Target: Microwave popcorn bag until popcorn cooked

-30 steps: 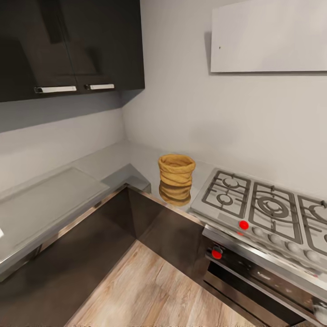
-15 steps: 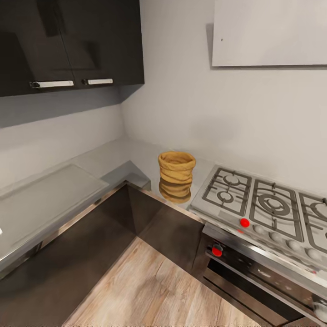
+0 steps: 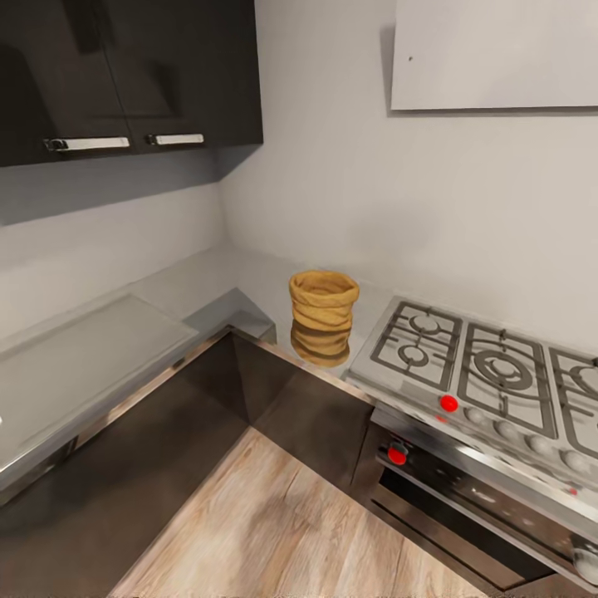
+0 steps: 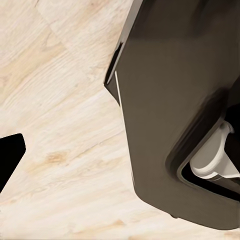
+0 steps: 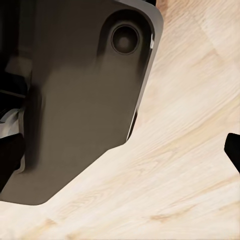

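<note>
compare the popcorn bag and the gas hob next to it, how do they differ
The popcorn bag is tan-brown, crumpled and stands upright with a round open mouth; the gas hob is silver-grey, flat and rigid, with dark grates and a red knob. The bag is far smaller than the hob and sits on the glossy countertop at the hob's left end. Both sit at the same worktop level along the back wall.

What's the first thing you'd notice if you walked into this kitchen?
The tan crumpled popcorn bag stands out first, sitting upright and alone on the shiny grey countertop in the corner, its reflection showing beneath it. Right beside it is the gas hob with dark grates and bright red knobs along its front, and dark wall cabinets hang above the counter to the left.
</note>
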Available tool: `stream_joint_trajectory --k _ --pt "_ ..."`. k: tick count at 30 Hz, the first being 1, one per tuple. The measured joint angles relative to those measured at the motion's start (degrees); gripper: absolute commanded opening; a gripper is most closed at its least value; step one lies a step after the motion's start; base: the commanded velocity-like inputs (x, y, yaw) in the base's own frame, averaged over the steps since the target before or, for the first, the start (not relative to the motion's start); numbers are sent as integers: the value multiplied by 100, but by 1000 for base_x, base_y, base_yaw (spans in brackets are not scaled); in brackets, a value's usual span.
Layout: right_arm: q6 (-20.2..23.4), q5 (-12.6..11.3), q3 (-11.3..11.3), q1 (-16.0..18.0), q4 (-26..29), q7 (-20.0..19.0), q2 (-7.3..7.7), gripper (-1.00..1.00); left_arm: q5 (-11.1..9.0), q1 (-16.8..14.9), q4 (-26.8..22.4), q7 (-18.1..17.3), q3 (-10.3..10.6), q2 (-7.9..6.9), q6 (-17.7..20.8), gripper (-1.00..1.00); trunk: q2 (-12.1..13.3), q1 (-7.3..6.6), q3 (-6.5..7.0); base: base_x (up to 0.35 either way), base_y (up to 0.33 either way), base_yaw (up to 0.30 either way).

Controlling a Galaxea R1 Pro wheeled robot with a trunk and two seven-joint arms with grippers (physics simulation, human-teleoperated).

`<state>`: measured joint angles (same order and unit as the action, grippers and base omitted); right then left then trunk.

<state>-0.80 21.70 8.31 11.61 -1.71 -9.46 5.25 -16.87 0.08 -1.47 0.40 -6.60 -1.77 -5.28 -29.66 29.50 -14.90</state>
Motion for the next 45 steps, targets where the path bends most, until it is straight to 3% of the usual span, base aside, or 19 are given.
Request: stream_joint_trajectory --k 26,38,45 --pt "5 0 8 0 0 2 4 100 -14 0 3 0 -9 3 0 100 0 0 -240 0 0 0" --pt "-48 -9 8 0 2 8 -3 100 -11 0 11 -48 -52 230 11 100 0 0 -350 0 0 0" --pt "-48 7 8 0 2 1 8 100 -13 0 11 -48 -52 237 11 100 -1 0 -415 0 0 0"
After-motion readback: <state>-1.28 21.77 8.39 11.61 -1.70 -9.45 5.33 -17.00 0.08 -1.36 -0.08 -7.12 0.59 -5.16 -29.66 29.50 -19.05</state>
